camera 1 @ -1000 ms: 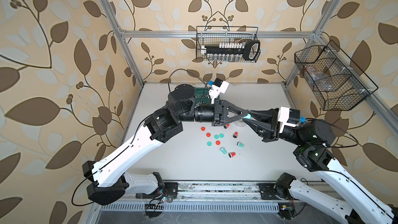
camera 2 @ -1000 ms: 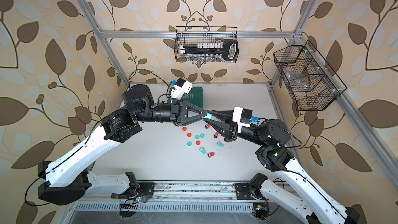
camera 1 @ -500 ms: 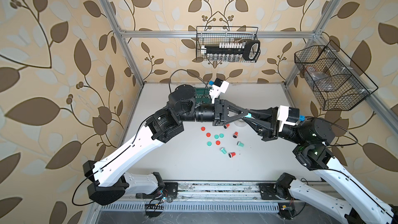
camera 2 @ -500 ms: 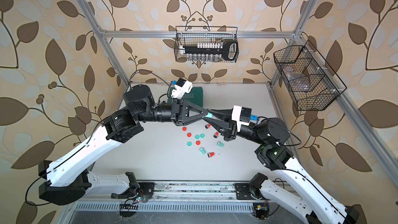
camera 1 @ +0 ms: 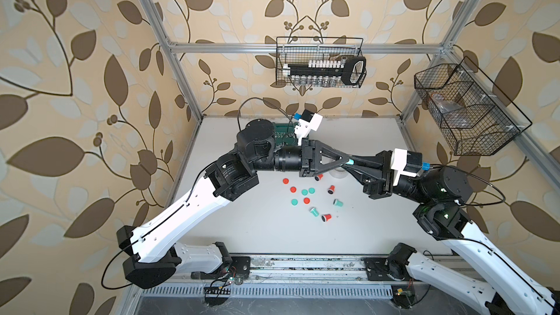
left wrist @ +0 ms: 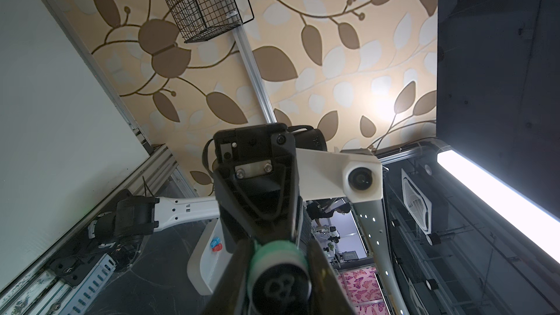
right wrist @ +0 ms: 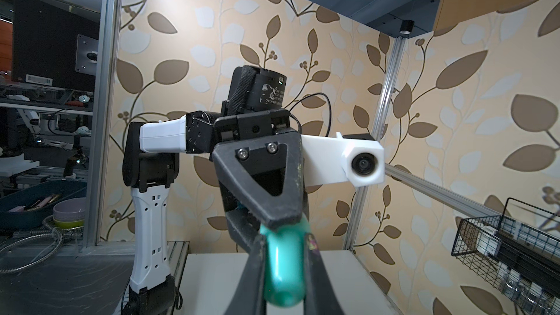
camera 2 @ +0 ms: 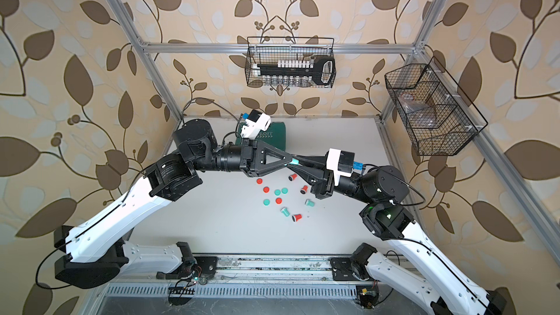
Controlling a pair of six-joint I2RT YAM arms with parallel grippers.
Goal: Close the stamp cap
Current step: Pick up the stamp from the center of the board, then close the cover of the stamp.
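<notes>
Stamp (camera 1: 350, 162): we see only a teal sliver in both top views (rest covered); right wrist view blurs it.

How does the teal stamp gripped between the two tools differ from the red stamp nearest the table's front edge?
Colour: the teal stamp is teal-bodied, the red stamp red. Position: the teal stamp is gripped above the table; the red stamp lies on its side. Both have a black end.

Left arm (camera 1: 188, 210) and right arm (camera 1: 500, 271) wear white shells, black joints, looping black cables (camera 1: 254, 98); white camera blocks (camera 1: 309, 124) top both wrists.
</notes>
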